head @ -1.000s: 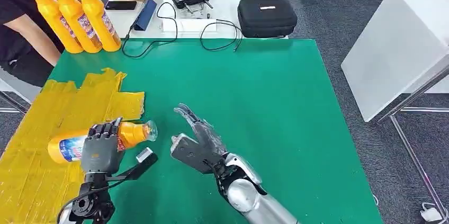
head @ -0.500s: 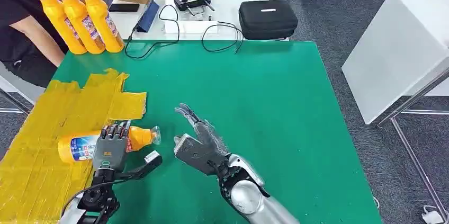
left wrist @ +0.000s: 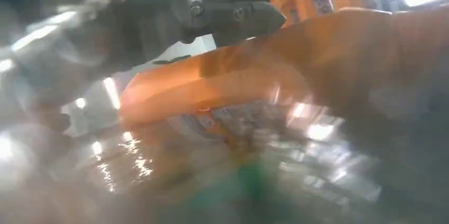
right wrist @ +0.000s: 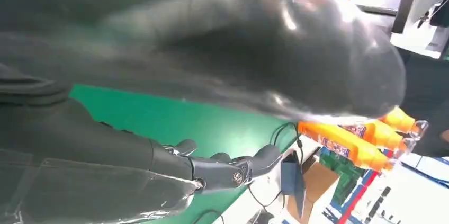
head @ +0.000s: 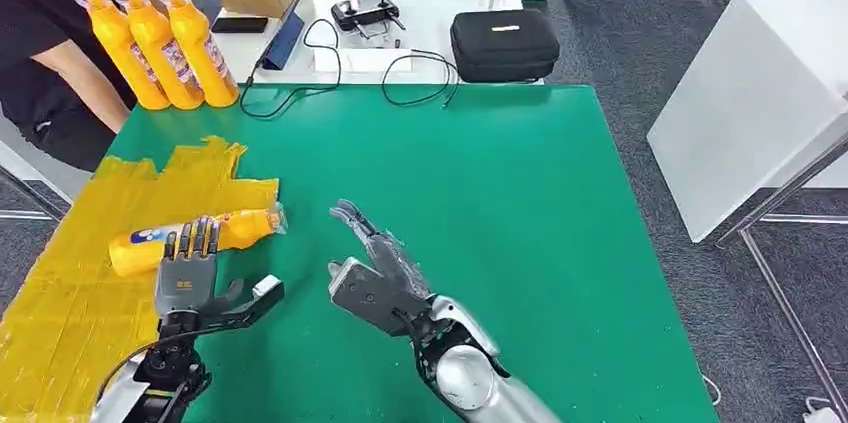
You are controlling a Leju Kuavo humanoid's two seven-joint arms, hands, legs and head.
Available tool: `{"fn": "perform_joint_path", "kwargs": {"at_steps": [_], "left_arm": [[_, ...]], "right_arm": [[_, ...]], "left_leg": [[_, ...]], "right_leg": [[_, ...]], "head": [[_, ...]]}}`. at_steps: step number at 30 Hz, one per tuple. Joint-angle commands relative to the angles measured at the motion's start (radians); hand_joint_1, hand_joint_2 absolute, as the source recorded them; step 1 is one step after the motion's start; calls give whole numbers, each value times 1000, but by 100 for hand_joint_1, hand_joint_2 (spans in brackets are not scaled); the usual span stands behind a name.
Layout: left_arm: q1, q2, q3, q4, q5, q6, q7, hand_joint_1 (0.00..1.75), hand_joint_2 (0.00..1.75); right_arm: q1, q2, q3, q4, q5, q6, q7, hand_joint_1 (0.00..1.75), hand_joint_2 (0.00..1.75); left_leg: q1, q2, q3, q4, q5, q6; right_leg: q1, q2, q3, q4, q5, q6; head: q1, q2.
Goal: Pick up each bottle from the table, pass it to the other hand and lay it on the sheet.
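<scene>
Fingers of both the left hand (head: 188, 278) and right hand (head: 372, 278) spread apart, holding nothing.

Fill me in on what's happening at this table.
A humanoid robot is laying orange bottles on a yellow sheet at the near left of a green table. One bottle lies on its side on the sheet. The left hand is just in front of it with fingers spread, holding nothing. The right hand hovers open over the green surface. Three more bottles stand at the far left corner beside a person in black.
</scene>
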Motion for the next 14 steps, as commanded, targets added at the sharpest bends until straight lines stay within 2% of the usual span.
{"fn": "perform_joint_path", "kwargs": {"at_steps": [1, 2, 4, 6, 8, 10, 12, 13, 14], "left_arm": [[98, -38, 26, -64, 74, 131, -88, 0, 0], [118, -61, 59, -134, 177, 161, -145, 0, 0], [182, -142, 127, -378, 621, 136, -397, 0, 0], [248, -242, 170, -638, 970, 54, -608, 0, 0], [278, -270, 147, -746, 1000, 11, -587, 0, 0], [289, -287, 124, -796, 1007, 2, -582, 0, 0], [288, -281, 122, -783, 1006, 3, -585, 0, 0], [286, -279, 126, -774, 1009, 4, -585, 0, 0], [292, -287, 122, -795, 1138, -36, -673, 0, 0]], "right_arm": [[-2, -41, -16, 9, 6, 2, -1, 0, 0], [-8, -53, -18, 12, -6, -15, -13, 0, 0], [29, -69, -57, -14, -4, -78, -70, 0, 0], [121, -73, -119, -90, -11, -184, -207, 0, 0], [165, -76, -146, -135, -5, -226, -250, 0, 0], [182, -75, -160, -161, -5, -235, -256, 0, 0], [177, -69, -162, -159, -4, -232, -257, 0, 0], [175, -67, -162, -155, -4, -232, -257, 0, 0], [186, -59, -176, -162, 1, -268, -291, 0, 0]], "left_leg": [[0, 4, -6, -1, 1, 0], [0, 3, -6, -1, 1, 0], [0, 1, -9, 1, 1, 1], [1, -2, -15, 3, 1, 1], [2, -6, -18, 5, 1, 2], [-1, -3, -23, 4, 1, 2], [-1, 1, -26, 3, 0, 2], [-2, 2, -28, 3, 2, 3], [-2, 4, -28, 4, 1, 3]], "right_leg": [[0, 3, -6, -1, 2, 0], [0, 2, -4, -1, 2, 0], [0, 0, 0, 0, 1, 1], [0, -4, -5, 0, 1, 2], [0, -9, -14, 0, -1, 2], [-2, -4, -23, 0, 1, 2], [-3, -1, -17, -1, 3, 5], [-4, 0, -19, 0, 4, 6], [-4, 0, -19, 0, 4, 6]], "head": [[0, 0], [0, 0], [0, 0], [1, 0], [1, 0], [0, 0], [0, 0], [0, 0], [0, 0]]}}
